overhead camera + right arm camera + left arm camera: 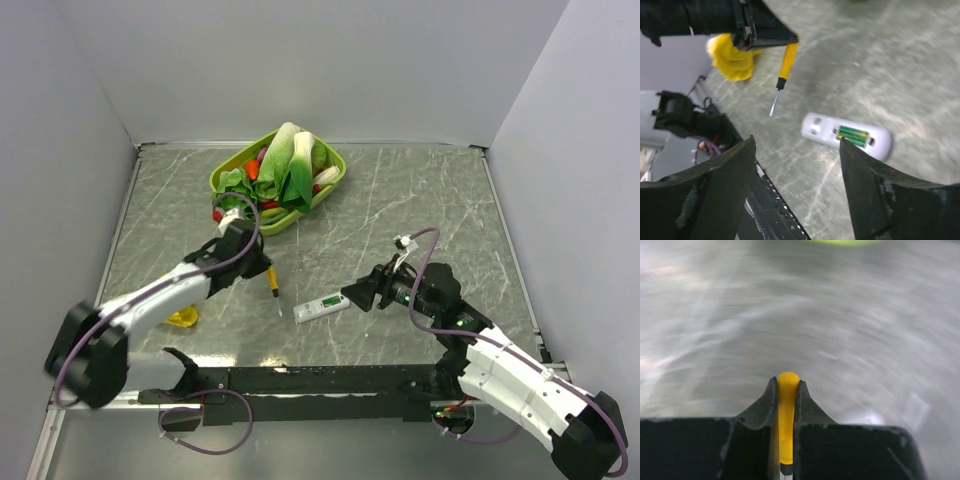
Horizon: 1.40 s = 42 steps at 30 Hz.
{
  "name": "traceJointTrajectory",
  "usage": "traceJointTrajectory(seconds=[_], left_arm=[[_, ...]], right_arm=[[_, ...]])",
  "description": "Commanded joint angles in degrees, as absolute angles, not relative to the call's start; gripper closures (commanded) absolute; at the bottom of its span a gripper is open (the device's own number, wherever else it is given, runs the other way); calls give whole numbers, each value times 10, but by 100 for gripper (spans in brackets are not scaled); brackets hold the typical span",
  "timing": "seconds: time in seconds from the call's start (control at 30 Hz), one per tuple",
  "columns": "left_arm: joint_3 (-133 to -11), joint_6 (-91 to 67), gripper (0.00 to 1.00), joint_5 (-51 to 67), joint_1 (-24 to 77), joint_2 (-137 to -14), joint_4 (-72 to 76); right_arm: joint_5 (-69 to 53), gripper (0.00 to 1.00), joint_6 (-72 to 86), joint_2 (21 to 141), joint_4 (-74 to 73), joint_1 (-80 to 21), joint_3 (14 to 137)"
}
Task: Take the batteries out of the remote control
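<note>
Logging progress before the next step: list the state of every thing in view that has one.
Remote control: lying flat, battery compartment uncovered.
Batteries: seated in the compartment.
Screwdriver: gripped by its yellow handle, tip down, apart from the remote.
Left jaws: shut on the screwdriver.
Right jaws: open, empty.

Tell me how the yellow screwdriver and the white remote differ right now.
The screwdriver hangs tip-down, clamped in the left gripper; the remote control lies flat on the table. The screwdriver is yellow-handled with a thin metal shaft; the remote control is white, its compartment open on green batteries. Both are slim and long.
</note>
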<state>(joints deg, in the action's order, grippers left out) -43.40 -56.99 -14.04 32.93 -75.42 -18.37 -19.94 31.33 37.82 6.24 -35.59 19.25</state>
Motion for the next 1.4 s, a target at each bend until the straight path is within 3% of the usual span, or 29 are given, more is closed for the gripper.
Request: traceJointTrajectory(seconds=[0.0, 0.13, 0.33, 0.67, 0.93, 0.97, 1.0, 1.07, 1.1, 1.13, 1.2, 1.37], left_arm=[[-407, -404, 99, 111, 330, -629, -5], [-396, -380, 99, 227, 339, -575, 59], [-385, -390, 99, 280, 364, -561, 115], [-377, -406, 99, 311, 388, -580, 161], [-368, -432, 99, 325, 390, -577, 183], [-369, -432, 99, 329, 390, -576, 178], [-373, -432, 99, 328, 390, -576, 174], [-387, -427, 55, 306, 390, -570, 129], [-388, -427, 25, 288, 390, -565, 116], [-389, -428, 15, 278, 387, -549, 110], [-402, -429, 6, 265, 381, -528, 80], [-422, -401, 14, 328, 379, -500, 42]], right_arm=[[-272, 18, 285, 404, 151, -358, 235], [-321, 12, 322, 438, 221, -357, 238], [-403, 14, 413, 524, 343, -372, 258], [-294, 15, 413, 622, 328, -465, 330], [-253, 54, 450, 633, 384, -467, 303], [-251, 70, 449, 630, 384, -467, 301], [-241, 78, 450, 627, 383, -467, 300], [-228, 97, 454, 611, 385, -467, 288], [-222, 98, 458, 605, 383, -467, 286], [-208, 99, 462, 591, 375, -465, 284], [-185, 100, 457, 569, 353, -465, 278], [-101, 100, 464, 473, 342, -465, 242]])
